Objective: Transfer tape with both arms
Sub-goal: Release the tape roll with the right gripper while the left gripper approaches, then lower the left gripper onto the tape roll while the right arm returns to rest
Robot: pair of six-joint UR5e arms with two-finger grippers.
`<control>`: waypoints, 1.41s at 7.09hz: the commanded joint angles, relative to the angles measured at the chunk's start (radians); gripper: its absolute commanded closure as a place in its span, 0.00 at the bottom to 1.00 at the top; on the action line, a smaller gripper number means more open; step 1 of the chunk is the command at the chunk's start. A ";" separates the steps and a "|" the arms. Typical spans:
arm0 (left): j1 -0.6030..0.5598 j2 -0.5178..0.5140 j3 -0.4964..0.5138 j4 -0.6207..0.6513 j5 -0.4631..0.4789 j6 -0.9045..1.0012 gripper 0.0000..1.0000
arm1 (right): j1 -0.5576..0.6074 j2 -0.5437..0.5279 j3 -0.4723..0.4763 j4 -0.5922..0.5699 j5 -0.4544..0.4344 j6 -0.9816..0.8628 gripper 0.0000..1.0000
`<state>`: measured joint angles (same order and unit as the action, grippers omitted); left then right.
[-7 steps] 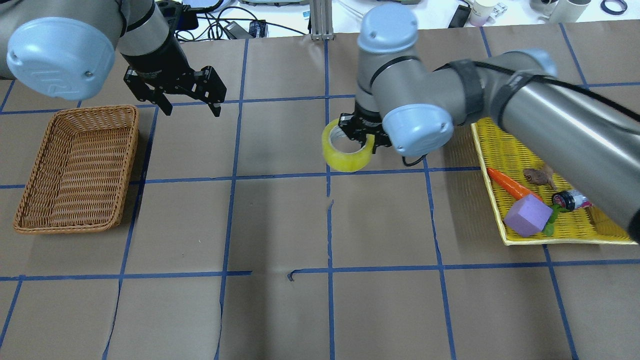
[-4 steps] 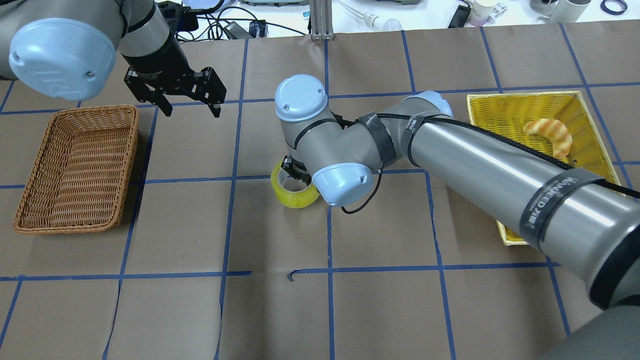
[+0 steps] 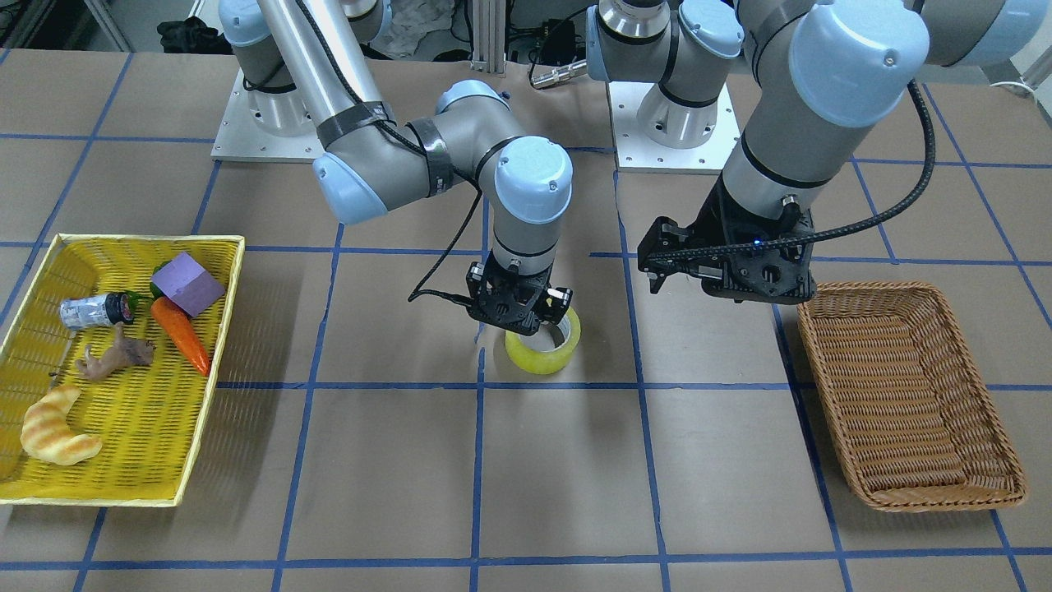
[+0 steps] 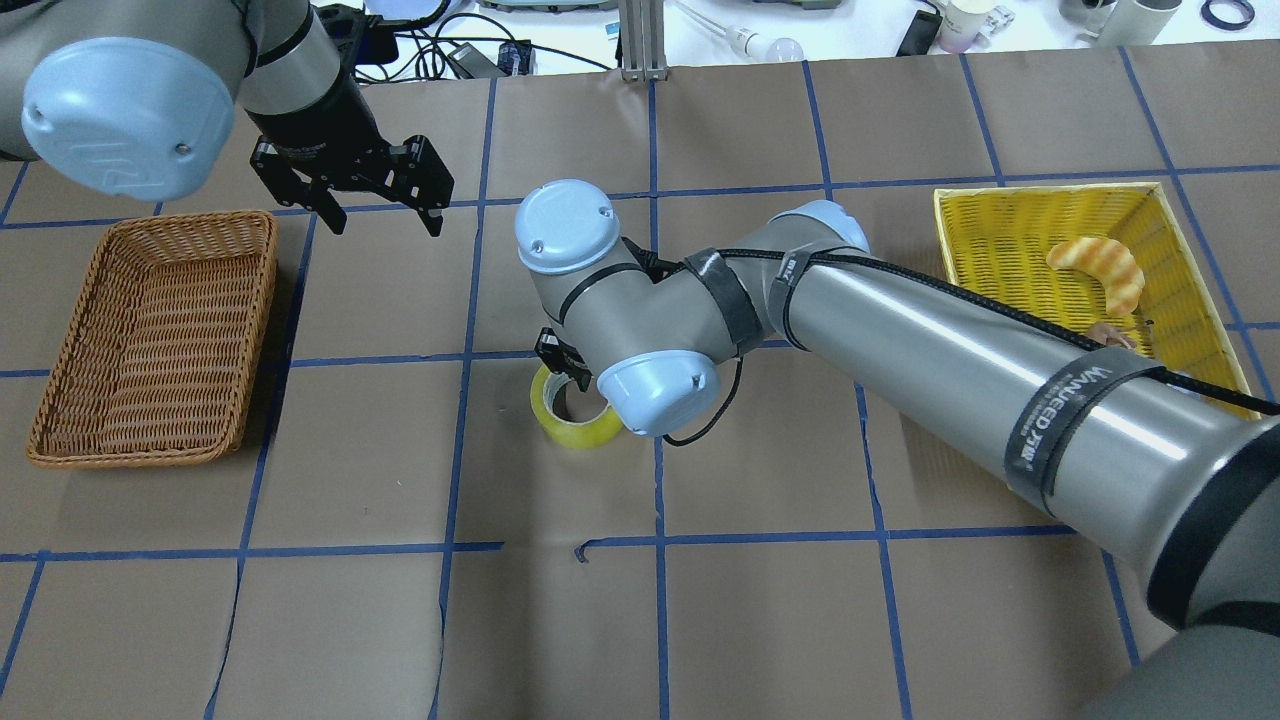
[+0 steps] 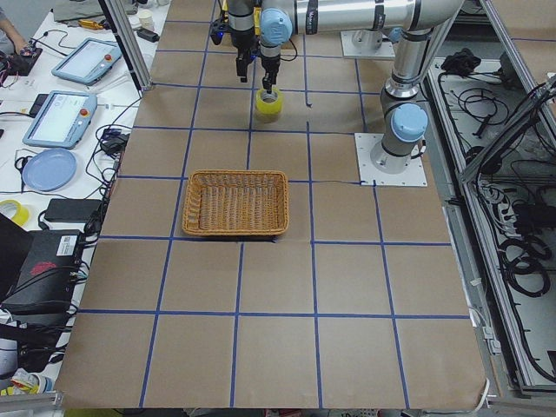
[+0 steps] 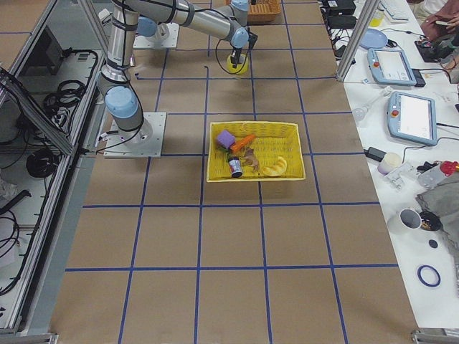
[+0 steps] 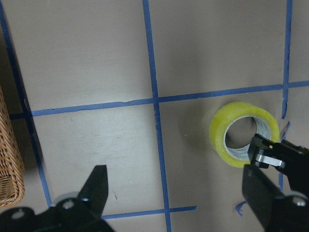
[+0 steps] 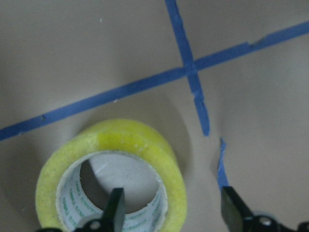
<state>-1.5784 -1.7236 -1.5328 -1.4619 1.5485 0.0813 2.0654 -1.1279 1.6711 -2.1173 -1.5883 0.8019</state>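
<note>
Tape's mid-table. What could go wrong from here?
1. One finger of the right end effector sits inside the tape roll; an off-axis retreat may drag it.
2. The left end effector hangs open near the wicker basket; reaching in while the right arm covers the roll risks collision.

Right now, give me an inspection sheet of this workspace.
Surface: table covered in brown paper with blue grid lines.
Job's things: yellow tape roll lies on the table, hole up; wicker basket empty.
Clutter: yellow tray holds croissant, carrot, purple block, bottle, animal figure.
Grippers: right gripper open, fingers straddling the roll's wall; left gripper open, hovering beside the basket.
Cables: black cable loops off the right wrist.
Surroundings: tablets on the side bench.
</note>
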 commanded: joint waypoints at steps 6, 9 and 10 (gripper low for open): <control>-0.122 -0.011 -0.315 0.270 -0.077 -0.118 0.00 | -0.534 -0.303 -0.054 0.359 -0.030 -0.711 0.00; -0.127 -0.088 -0.460 0.458 -0.074 -0.120 0.00 | -0.535 -0.354 -0.107 0.428 -0.030 -0.714 0.00; -0.127 -0.120 -0.460 0.463 -0.077 -0.123 0.00 | -0.538 -0.355 -0.105 0.430 -0.029 -0.714 0.00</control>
<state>-1.7049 -1.8073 -1.9761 -1.0268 1.4728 -0.0385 1.5299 -1.4773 1.5679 -1.6923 -1.6180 0.0885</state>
